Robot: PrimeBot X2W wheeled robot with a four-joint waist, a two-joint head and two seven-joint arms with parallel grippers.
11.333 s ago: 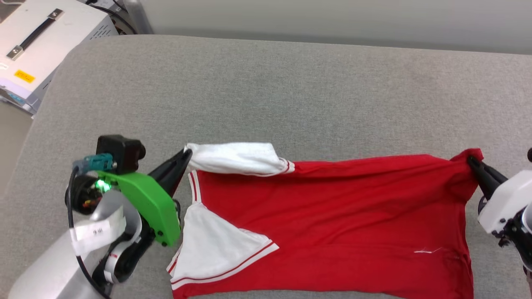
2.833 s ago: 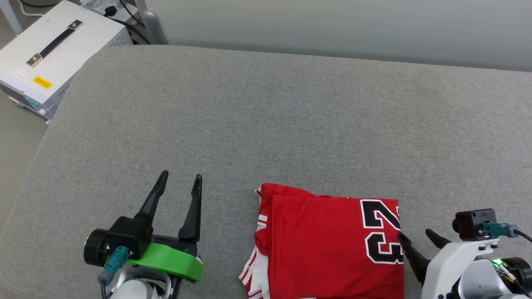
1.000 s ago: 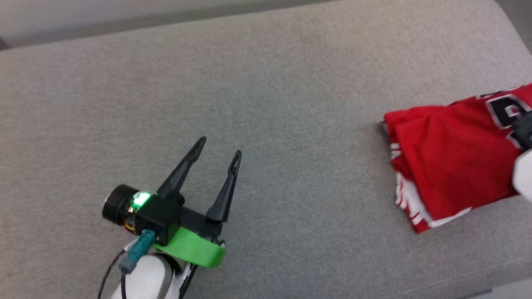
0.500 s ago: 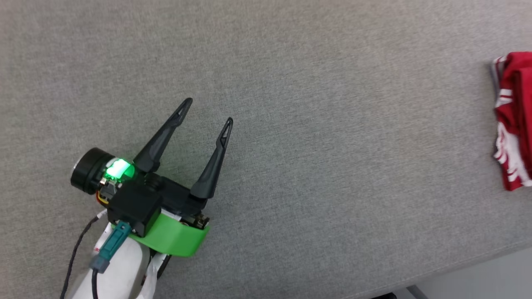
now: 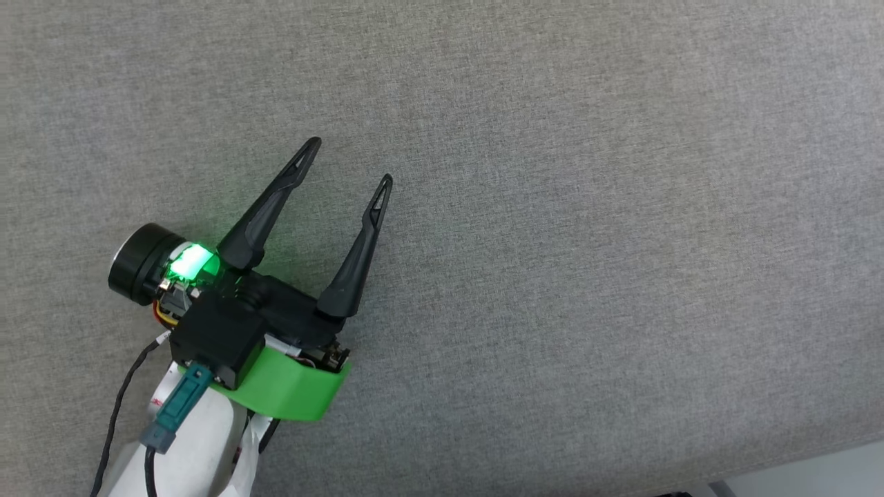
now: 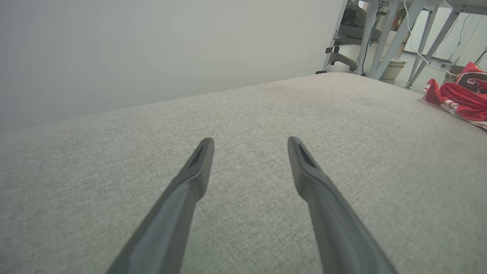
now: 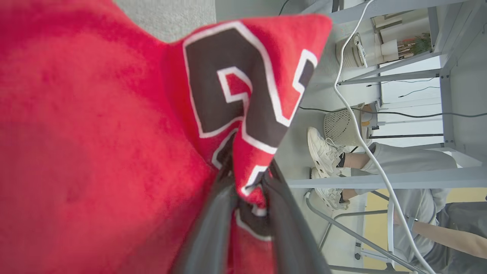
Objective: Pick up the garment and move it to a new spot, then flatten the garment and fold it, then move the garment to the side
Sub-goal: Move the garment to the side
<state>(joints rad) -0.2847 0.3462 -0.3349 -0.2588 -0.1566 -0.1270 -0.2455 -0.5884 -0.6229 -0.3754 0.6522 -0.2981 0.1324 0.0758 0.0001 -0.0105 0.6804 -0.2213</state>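
Garment [image 7: 95, 133] is folded, red cloth with the black "2" on top, lying near the edge of the grey cushion [image 5: 621, 207]. Right gripper [image 7: 249, 163] has its jaws pinched on a fold beside the numeral. Left gripper [image 5: 350, 160] hovers over bare cushion, well apart from the garment, with its jaws spread wide.

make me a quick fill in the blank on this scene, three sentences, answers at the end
1. The left claw hangs over the grey cushion with its jaws ____.
2. The garment pinched in the right claw is mostly ____ in colour.
3. Its numeral is ____ with a white outline.
Missing words: open; red; black
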